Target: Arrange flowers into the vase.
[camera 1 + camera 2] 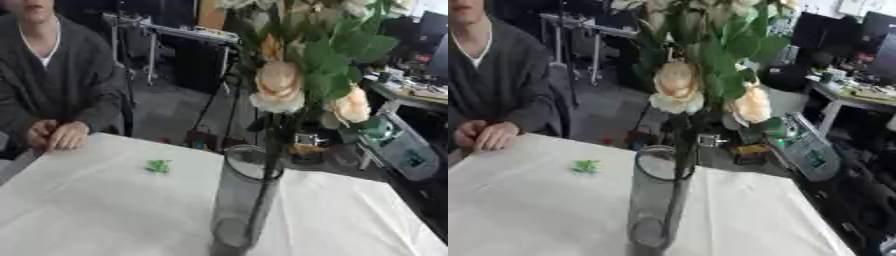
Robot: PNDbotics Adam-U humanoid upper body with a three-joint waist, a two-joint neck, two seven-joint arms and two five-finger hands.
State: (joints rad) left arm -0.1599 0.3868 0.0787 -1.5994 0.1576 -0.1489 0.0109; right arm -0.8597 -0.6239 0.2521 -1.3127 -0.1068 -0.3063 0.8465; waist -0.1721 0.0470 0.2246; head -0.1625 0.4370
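White cloth covers the table (pixel 79 210), with a cluttered workshop behind. From the left eye, a grey glass vase (pixel 242 200) stands at six o'clock, dark stems inside it, and cream flowers (pixel 280 85) with green leaves rise toward twelve. A small green scrap (pixel 158 165) lies at nine o'clock. From the right eye, vase and flowers sit slightly further left. Neither robot hand can be made out, so their state cannot be told

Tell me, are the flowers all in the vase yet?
Mostly, it looks like. The flowers stand with their stems down inside the glass vase on the white table. Neither robot hand can be made out, so whether anything is being carried cannot be told. One small green bit lies loose on the table.
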